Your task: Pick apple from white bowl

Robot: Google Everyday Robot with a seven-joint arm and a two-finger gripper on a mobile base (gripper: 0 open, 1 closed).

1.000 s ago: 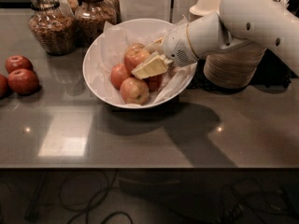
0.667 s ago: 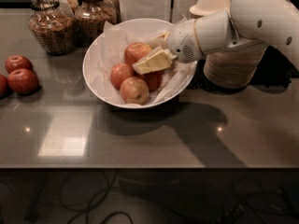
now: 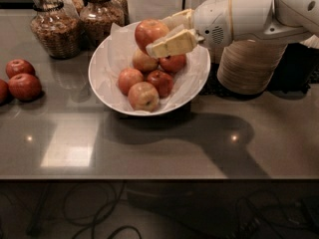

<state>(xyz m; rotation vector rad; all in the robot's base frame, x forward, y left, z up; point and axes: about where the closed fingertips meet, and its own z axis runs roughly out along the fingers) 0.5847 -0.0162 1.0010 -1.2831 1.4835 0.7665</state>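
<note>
Since the earlier frames the gripper (image 3: 160,34) had risen from down among the fruit in the white bowl (image 3: 94,83) and carried the apple (image 3: 149,31) up with it.

Camera view: the fingers (image 3: 172,43) were closed on the apple, one pale pad across its near side and the other behind it. The apple sat at the fingertips, clear of the pile, above the back half of the bowl, orange-red with pale patches. The arm (image 3: 249,14) ran off to the right of the fingers.

Directly below the fingers, five apples lay on the crinkled paper (image 3: 112,54) in the bowl:
- two (image 3: 144,62) (image 3: 173,62) just under the held one;
- a dark red one (image 3: 160,82) and a lighter one (image 3: 128,79) nearer the front;
- a yellow-red one (image 3: 143,96) at the front rim.

Right of the fingers, behind the arm, was a stack of beige bowls (image 3: 251,66). Left of the fingers and further back stood two glass jars (image 3: 52,26) (image 3: 102,11). Well left of the fingers, loose red apples (image 3: 24,86) lay on the grey table (image 3: 149,148) at the frame edge. Cables (image 3: 99,218) showed on the floor below the table edge.
</note>
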